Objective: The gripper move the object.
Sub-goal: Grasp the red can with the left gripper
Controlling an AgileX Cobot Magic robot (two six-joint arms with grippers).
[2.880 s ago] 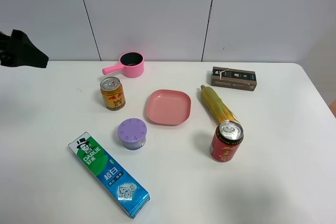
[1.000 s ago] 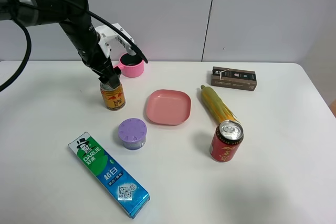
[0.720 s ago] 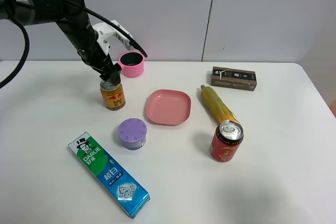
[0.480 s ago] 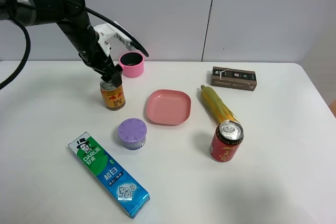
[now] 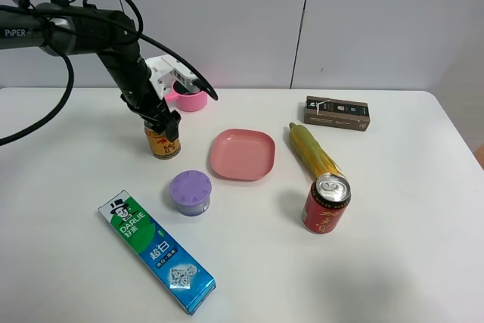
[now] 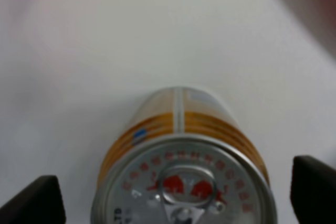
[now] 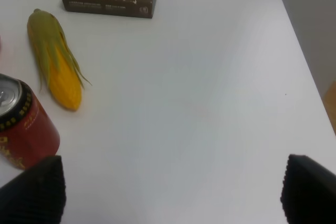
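Observation:
The small gold-and-orange can (image 5: 163, 144) stands upright on the white table, left of the pink plate. Its silver pull-tab top shows at the bottom middle of the left wrist view (image 6: 181, 156). My left gripper (image 5: 164, 122) is down over the can's top on the black PiPER arm. In the left wrist view the left gripper (image 6: 173, 198) is open, with a black fingertip (image 6: 31, 203) on each side of the can and a small gap between them. My right gripper (image 7: 170, 195) is open and empty over bare table and does not show in the exterior view.
A pink plate (image 5: 242, 154) lies right of the can. A pink cup (image 5: 190, 98) stands behind it and a purple tub (image 5: 190, 192) in front. A toothpaste box (image 5: 156, 251) lies front left. To the right are a red can (image 5: 327, 203), a corn cob (image 5: 314, 150) and a brown box (image 5: 336, 113).
The left arm came in from the left and went down over the gold can. Since half a second ago the gripper has dropped lower around the can's top. The can has not moved.

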